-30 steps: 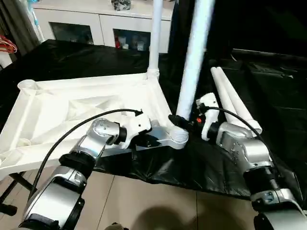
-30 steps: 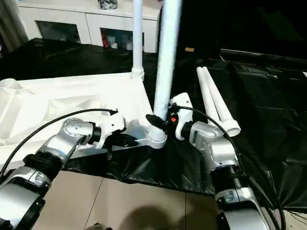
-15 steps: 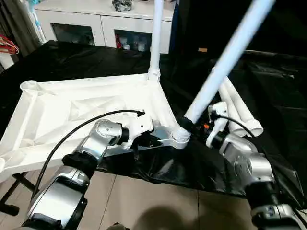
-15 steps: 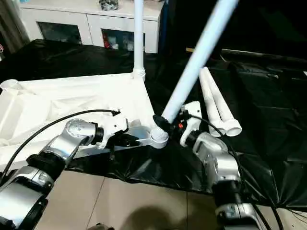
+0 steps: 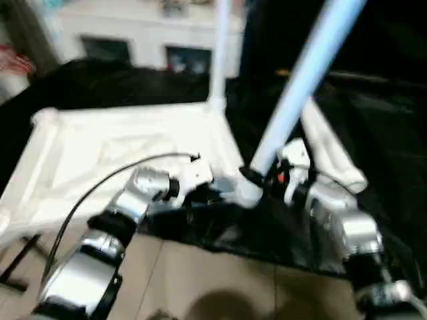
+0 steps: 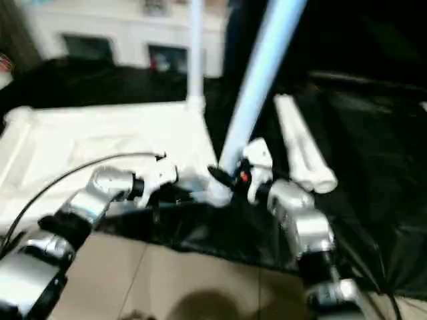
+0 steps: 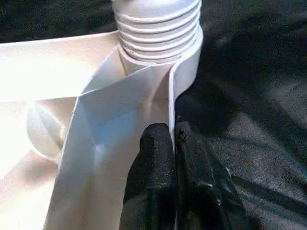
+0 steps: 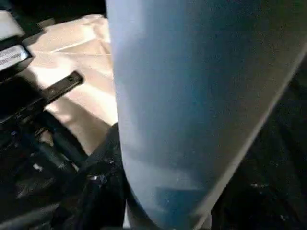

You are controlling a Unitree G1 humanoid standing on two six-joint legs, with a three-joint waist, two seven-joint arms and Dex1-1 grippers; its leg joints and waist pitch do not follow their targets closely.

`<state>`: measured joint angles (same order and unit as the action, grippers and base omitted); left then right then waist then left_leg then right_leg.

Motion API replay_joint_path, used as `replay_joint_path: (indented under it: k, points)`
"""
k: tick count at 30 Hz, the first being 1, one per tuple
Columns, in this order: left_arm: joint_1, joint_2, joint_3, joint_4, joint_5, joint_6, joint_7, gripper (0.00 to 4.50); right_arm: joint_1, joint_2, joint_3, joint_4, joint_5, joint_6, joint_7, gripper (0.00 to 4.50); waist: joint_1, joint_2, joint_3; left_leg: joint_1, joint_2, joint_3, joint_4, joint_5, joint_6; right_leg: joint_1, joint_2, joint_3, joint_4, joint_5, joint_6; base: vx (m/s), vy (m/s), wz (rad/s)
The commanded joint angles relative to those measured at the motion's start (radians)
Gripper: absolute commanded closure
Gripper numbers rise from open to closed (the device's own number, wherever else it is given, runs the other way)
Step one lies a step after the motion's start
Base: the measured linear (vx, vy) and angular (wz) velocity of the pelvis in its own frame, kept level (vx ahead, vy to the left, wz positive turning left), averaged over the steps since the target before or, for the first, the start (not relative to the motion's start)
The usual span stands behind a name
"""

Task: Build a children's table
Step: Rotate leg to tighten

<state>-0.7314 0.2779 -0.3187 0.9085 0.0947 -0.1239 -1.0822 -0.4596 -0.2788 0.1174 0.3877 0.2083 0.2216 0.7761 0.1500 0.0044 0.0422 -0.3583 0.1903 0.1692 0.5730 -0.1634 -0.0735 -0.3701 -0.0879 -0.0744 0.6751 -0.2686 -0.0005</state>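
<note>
Over black cloth, right tool tilting leg.

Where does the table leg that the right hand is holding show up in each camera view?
Left eye view: the held leg slants from the near corner socket up to the right.
Right eye view: the same slant, centre.
Left wrist view: its ribbed end sits in the socket.
Right wrist view: close up.
Shared landmark: the near corner socket.

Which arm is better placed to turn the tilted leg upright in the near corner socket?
The right. Its end effector already grips the tilted leg just above the corner socket, so it can swing it upright. The left end effector is shut on the table top's edge rib, steadying the top.
</note>
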Motion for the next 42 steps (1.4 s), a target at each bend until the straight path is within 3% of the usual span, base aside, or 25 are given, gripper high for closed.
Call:
replay_joint_path:
  k: [1,2,3,5,7,10,12,17,22,26,27,30,34,38,40,42]
  points:
    - [-0.010,0.022,-0.011,0.002,0.026,0.014,-0.005,4.50,0.021,0.002,0.061,0.078,-0.040,0.025,0.038,2.62,-0.002,-0.011,-0.051,-0.023,0.030,-0.014,-0.049,-0.056,0.029,0.030,-0.059,0.054,-0.112,-0.052,-0.133,0.089,-0.054,-0.16]
    - [-0.011,0.026,-0.014,-0.005,0.026,0.015,-0.018,4.50,0.010,0.002,0.066,0.094,-0.043,0.022,0.048,2.62,-0.004,-0.009,-0.052,-0.021,0.028,-0.014,-0.051,-0.082,0.019,0.034,-0.056,0.052,-0.112,-0.028,-0.142,0.000,0.000,0.00]
    - [-0.012,0.031,-0.018,-0.014,0.024,0.015,-0.036,4.50,-0.003,0.001,0.072,0.114,-0.044,0.019,0.065,2.62,-0.008,-0.005,-0.055,-0.009,0.035,-0.013,-0.055,-0.144,0.010,0.033,-0.060,0.053,-0.115,-0.032,-0.165,0.000,0.000,0.00]
    - [-0.014,0.040,-0.024,-0.031,0.022,0.016,-0.070,4.50,-0.022,-0.001,0.083,0.144,-0.050,0.013,0.095,2.62,-0.015,-0.007,-0.054,-0.009,0.037,-0.011,-0.060,-0.185,0.006,0.038,-0.059,0.050,-0.120,-0.069,-0.184,0.000,0.000,0.00]
    - [-0.015,0.050,-0.032,-0.054,0.019,0.021,-0.107,4.50,-0.036,-0.006,0.097,0.170,-0.058,0.007,0.133,2.62,-0.016,-0.005,-0.053,-0.003,0.043,-0.011,-0.064,-0.221,0.003,0.034,-0.062,0.052,-0.126,-0.109,-0.186,0.000,0.000,0.00]
    - [-0.016,0.072,-0.045,-0.091,0.018,0.025,-0.163,4.50,-0.049,-0.021,0.120,0.193,-0.064,-0.005,0.193,2.62,-0.024,-0.012,-0.058,0.000,0.048,-0.011,-0.069,-0.214,0.006,0.039,-0.060,0.051,-0.120,-0.031,-0.205,0.000,0.000,0.00]
    - [-0.015,0.089,-0.049,-0.120,0.011,0.028,-0.206,4.50,-0.051,-0.033,0.132,0.193,-0.064,-0.010,0.239,2.62,-0.028,-0.009,-0.058,0.001,0.047,-0.008,-0.066,-0.209,0.015,0.037,-0.061,0.053,-0.118,0.013,-0.220,0.000,0.000,0.00]
    - [-0.016,0.120,-0.062,-0.157,0.005,0.026,-0.278,4.50,-0.051,-0.053,0.152,0.195,-0.062,-0.022,0.321,2.62,-0.027,-0.016,-0.057,0.002,0.048,-0.006,-0.066,-0.193,0.025,0.041,-0.061,0.052,-0.114,0.042,-0.234,0.000,0.000,0.00]
    - [-0.038,0.116,-0.047,-0.132,0.014,0.028,-0.231,4.50,-0.057,-0.042,0.144,0.223,-0.069,-0.040,0.321,2.62,-0.027,-0.020,-0.056,0.003,0.048,-0.005,-0.066,-0.193,0.021,0.040,-0.062,0.053,-0.115,0.042,-0.241,0.000,0.000,0.00]
    - [-0.070,0.084,-0.017,-0.084,0.039,0.054,-0.069,4.50,-0.089,0.016,0.078,0.287,-0.068,-0.064,0.162,2.62,-0.031,-0.020,-0.047,0.009,0.049,-0.005,-0.074,-0.264,-0.006,0.030,-0.068,0.057,-0.131,-0.115,-0.221,0.000,0.000,0.00]
    - [-0.073,0.079,-0.012,-0.079,0.039,0.061,-0.051,4.50,-0.093,0.022,0.068,0.295,-0.066,-0.066,0.140,2.62,-0.031,-0.020,-0.044,0.016,0.048,-0.008,-0.076,-0.305,-0.022,0.029,-0.072,0.057,-0.139,-0.209,-0.209,0.000,0.000,0.00]
    - [-0.094,0.050,0.017,-0.067,0.033,0.095,0.029,4.50,-0.125,0.052,0.020,0.354,-0.066,-0.076,0.019,2.62,-0.033,-0.022,-0.045,0.016,0.051,-0.012,-0.080,-0.310,-0.036,0.026,-0.073,0.060,-0.144,-0.268,-0.188,0.000,0.000,0.00]
    - [-0.137,-0.001,0.035,-0.052,0.043,0.164,0.149,4.50,-0.179,0.096,-0.042,0.447,-0.061,-0.078,-0.171,2.62,-0.039,-0.024,-0.050,0.011,0.050,-0.011,-0.079,-0.261,-0.033,0.032,-0.069,0.059,-0.133,-0.148,-0.207,0.000,0.000,0.00]
    - [-0.186,-0.091,0.058,-0.023,0.046,0.237,0.307,4.50,-0.253,0.150,-0.095,0.573,-0.057,-0.096,-0.380,2.62,-0.041,-0.021,-0.064,0.002,0.043,-0.005,-0.062,-0.120,-0.016,0.038,-0.061,0.058,-0.106,0.116,-0.250,0.000,0.000,0.00]
    - [-0.202,-0.141,0.065,-0.008,0.048,0.265,0.385,4.50,-0.283,0.178,-0.112,0.617,-0.058,-0.109,-0.449,2.62,-0.039,-0.023,-0.068,-0.003,0.038,-0.003,-0.053,-0.048,0.015,0.041,-0.055,0.056,-0.095,0.258,-0.262,0.000,0.000,0.00]
    - [-0.205,-0.158,0.061,0.000,0.053,0.268,0.408,4.50,-0.292,0.191,-0.112,0.631,-0.063,-0.115,-0.463,2.62,-0.036,-0.026,-0.070,-0.008,0.035,-0.002,-0.047,-0.018,0.058,0.048,-0.056,0.053,-0.090,0.337,-0.272,0.000,0.000,0.00]
